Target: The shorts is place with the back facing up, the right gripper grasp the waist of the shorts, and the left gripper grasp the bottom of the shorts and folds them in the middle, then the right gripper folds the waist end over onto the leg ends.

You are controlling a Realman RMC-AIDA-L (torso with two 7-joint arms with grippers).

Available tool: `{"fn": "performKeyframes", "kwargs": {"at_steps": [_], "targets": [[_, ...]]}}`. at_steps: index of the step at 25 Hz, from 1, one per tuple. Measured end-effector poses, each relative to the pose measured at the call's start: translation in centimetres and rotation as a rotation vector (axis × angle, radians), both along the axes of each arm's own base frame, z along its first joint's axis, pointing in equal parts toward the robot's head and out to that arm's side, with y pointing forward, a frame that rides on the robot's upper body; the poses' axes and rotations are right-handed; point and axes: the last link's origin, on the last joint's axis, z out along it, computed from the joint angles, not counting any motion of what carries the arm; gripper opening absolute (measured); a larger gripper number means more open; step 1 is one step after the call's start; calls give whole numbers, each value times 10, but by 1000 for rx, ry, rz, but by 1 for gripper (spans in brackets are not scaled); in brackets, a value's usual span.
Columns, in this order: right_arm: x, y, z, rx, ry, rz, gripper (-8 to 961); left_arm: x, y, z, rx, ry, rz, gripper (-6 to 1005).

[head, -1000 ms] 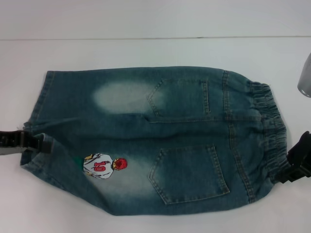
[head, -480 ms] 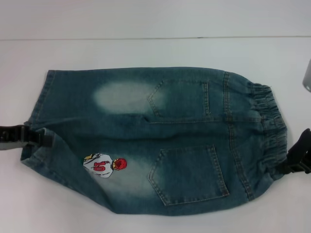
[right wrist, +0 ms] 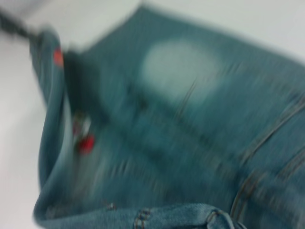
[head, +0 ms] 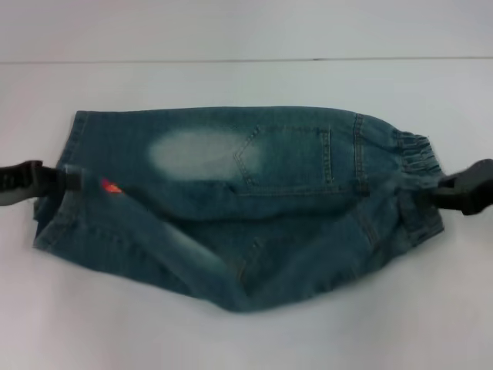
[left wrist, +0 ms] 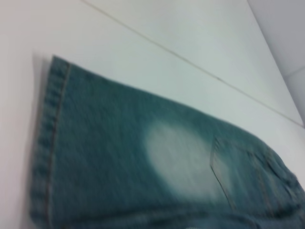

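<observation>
Table (head: 246, 85) — white, matte; a thin seam line runs across its far part.

Shorts (head: 231, 154) — blue-green denim, lying lengthwise across the table, legs toward the robot's left, waist toward its right. The near half is lifted and draped in a sagging fold toward the far half, its underside showing. The far half lies flat with one pale faded patch and one back pocket visible; the other pocket shows only as a faint outline in the fold. The cartoon figure is hidden in the head view but shows in the right wrist view — a separate small red-orange speck shows at the left end of the fold.

Waist (head: 416, 158) — puckered elastic band at the right end, partly bunched where it is gripped.

Hems (head: 73, 142) — flat stitched leg ends at the left; the far hem lies on the table, the near one is raised.

Right gripper (head: 451, 189) — black, clamped on the near waist edge, cut off by the frame edge.

Left gripper (head: 65, 179) — black, pinching the near hem, arm cut off at the frame edge.

Wrist views are blurred; neither shows its own fingers.
</observation>
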Motion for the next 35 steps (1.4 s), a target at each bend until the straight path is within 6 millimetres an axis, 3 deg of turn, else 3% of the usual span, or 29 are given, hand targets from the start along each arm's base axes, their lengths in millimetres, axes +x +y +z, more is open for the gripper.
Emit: {"fn": "performKeyframes", "kwargs": {"at_steps": [11,16,22,35], "targets": [[32,15,-24,349,333,-182,54,1,45,-5,261,0,25,50],[44,27,-48,511,304,-239,55,-5,59,-16,333,62,44,60],[46,35,-60,607,269,-242,57,-7,74,-21,398,131,63,72],[40,45,-58,674,253,-186,61,-14,85,-21,458,247,89,99]]}}
